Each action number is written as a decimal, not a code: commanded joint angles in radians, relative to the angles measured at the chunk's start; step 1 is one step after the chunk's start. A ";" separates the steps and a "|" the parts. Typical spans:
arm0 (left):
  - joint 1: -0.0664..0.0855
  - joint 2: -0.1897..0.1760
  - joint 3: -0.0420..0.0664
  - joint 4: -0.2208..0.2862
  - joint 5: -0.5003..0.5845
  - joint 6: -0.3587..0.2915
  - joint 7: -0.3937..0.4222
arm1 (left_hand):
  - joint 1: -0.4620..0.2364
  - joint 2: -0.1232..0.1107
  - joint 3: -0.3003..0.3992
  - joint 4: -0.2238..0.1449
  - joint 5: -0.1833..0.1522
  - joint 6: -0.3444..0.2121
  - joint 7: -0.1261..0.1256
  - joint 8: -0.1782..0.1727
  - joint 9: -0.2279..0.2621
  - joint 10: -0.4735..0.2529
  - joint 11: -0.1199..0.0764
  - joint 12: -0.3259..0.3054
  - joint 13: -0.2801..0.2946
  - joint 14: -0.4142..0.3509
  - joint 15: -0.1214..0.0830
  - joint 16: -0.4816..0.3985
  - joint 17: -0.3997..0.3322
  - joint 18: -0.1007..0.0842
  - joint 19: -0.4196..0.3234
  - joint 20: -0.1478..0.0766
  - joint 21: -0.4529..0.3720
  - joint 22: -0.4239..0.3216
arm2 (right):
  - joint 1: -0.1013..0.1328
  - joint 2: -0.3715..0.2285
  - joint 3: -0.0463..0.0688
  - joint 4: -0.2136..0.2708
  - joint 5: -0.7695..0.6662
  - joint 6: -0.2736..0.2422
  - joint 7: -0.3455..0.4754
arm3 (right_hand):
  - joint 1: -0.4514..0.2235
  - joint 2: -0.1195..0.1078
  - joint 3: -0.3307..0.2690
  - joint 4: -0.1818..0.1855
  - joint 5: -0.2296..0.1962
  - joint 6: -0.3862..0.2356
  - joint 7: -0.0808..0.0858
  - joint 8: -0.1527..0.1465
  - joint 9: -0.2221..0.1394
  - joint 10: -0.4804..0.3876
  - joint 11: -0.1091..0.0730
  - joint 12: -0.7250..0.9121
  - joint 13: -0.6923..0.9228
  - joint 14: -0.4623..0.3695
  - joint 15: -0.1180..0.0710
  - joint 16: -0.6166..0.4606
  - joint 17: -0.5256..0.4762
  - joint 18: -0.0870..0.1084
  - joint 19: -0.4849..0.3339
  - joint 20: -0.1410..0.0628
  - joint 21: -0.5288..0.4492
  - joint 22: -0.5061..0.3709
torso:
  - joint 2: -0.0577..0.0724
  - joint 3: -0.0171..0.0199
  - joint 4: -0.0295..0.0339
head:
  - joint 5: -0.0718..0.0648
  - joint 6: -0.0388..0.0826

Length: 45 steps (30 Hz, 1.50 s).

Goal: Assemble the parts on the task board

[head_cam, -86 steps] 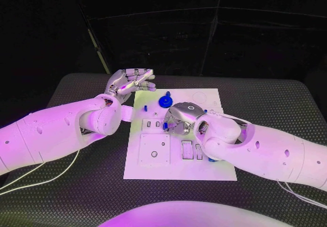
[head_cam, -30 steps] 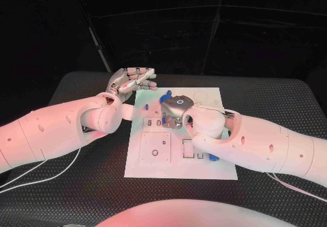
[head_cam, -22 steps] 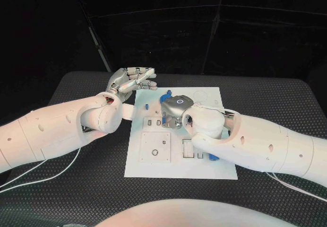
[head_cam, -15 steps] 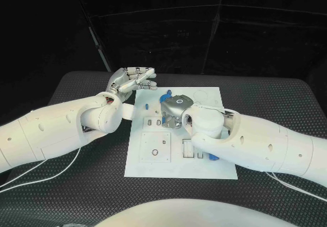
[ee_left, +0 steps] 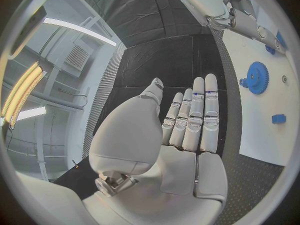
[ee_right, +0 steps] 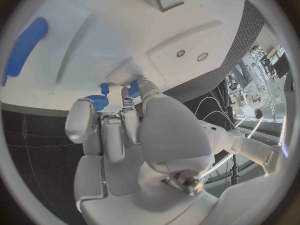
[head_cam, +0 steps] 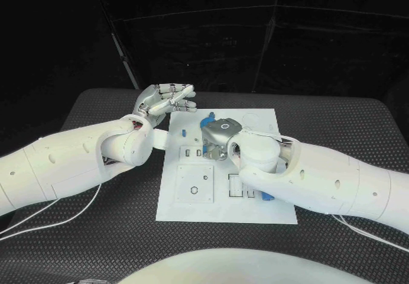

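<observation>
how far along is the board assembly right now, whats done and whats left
Early, by the look of it. On the task board a blue gear looks seated, with small blue pieces beside it. The right hand is down over the board near that gear; whether it grips a part I cannot tell. The left hand is raised off the board's far left corner, holding nothing. A long blue part lies loose, and several slots look unfilled.
</observation>
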 commanded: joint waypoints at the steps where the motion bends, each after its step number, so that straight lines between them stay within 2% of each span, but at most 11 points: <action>1: 0.002 0.002 0.001 0.000 -0.004 0.011 0.003 | 0.007 0.006 -0.004 -0.003 0.001 -0.005 -0.003 -0.006 -0.002 0.001 0.006 -0.004 -0.001 -0.004 0.005 -0.003 0.002 0.003 0.000 0.003 -0.004 -0.001 | 0.001 0.002 0.000 -0.002 -0.009 0.011 -0.004 | -0.006 -0.004 0.002 0.004 0.001 -0.007 0.000 -0.005 -0.001 -0.005 0.002 -0.006 0.065 0.095 0.006 -0.003 0.214 -0.005 -0.005 0.002 -0.006 -0.002 | 0.000 0.0000 -0.0003 | 0.000 -0.001; 21: 0.002 0.003 0.001 -0.002 -0.004 0.010 0.002 | 0.007 0.006 -0.007 -0.005 0.001 -0.012 -0.006 -0.011 -0.002 0.000 0.007 -0.008 -0.001 -0.003 0.005 -0.006 0.004 0.003 0.001 0.003 -0.005 -0.002 | 0.001 0.005 -0.001 -0.006 -0.009 0.017 0.000 | -0.036 -0.038 -0.004 0.022 -0.008 -0.023 0.007 -0.011 0.000 -0.016 0.010 -0.019 0.053 0.091 0.013 -0.010 0.199 -0.001 -0.016 0.010 -0.019 -0.022 | 0.000 0.0000 -0.0001 | 0.000 -0.005; 37: 0.001 0.003 0.001 -0.003 -0.004 0.011 0.001 | 0.007 0.006 -0.007 -0.005 0.001 -0.012 -0.006 -0.012 -0.002 0.000 0.007 -0.008 -0.001 -0.003 0.005 -0.006 0.004 0.003 0.001 0.003 -0.005 -0.002 | 0.001 0.007 -0.001 -0.008 -0.009 0.014 0.001 | -0.048 -0.051 -0.005 0.033 -0.016 -0.037 0.010 -0.016 0.000 -0.023 0.013 -0.028 0.045 0.089 0.015 -0.015 0.189 0.002 -0.024 0.012 -0.027 -0.036 | 0.000 -0.0001 -0.0001 | 0.001 -0.007; 45: 0.001 0.004 0.001 -0.006 -0.004 0.011 0.001 | 0.007 0.007 -0.008 -0.005 0.001 -0.014 -0.007 -0.014 -0.002 0.000 0.007 -0.009 -0.001 -0.003 0.006 -0.007 0.004 0.003 0.001 0.003 -0.005 -0.003 | 0.001 0.008 -0.001 -0.010 -0.009 0.014 0.002 | -0.062 -0.068 -0.008 0.049 -0.028 -0.054 0.014 -0.022 -0.001 -0.031 0.017 -0.038 0.036 0.087 0.019 -0.019 0.180 0.004 -0.031 0.015 -0.035 -0.050 | 0.000 0.0000 -0.0001 | 0.001 -0.008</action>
